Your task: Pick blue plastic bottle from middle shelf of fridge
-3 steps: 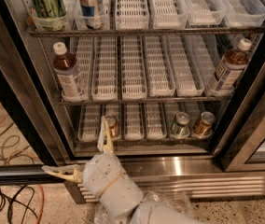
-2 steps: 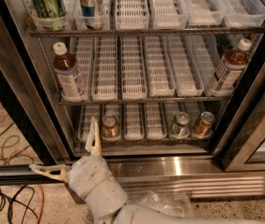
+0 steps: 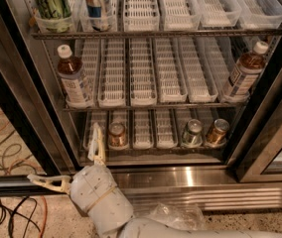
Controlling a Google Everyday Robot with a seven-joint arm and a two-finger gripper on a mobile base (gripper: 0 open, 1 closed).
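Observation:
Two small bottles of brown drink with white caps and pale labels stand on the middle shelf (image 3: 146,105) of the fridge (image 3: 180,177): one in the far left lane (image 3: 74,81), one in the far right lane (image 3: 245,73). The lanes between them hold nothing. My gripper (image 3: 64,153) is low at the lower left, in front of the bottom shelf and below the left blue plastic bottle. It is open, with one finger (image 3: 98,143) pointing up and the other (image 3: 46,182) pointing left. It holds nothing.
The top shelf holds a green-labelled bottle (image 3: 51,1) and a blue-and-white one (image 3: 95,4). Cans (image 3: 117,135) (image 3: 193,133) (image 3: 216,132) stand on the bottom shelf. Black door frames flank both sides (image 3: 27,118). Cables (image 3: 7,212) lie on the floor at left, and crumpled plastic (image 3: 178,214) lies by the grille.
My gripper and wrist have shifted left along the fridge base, from in front of the left can to left of it. The bottles have not moved.

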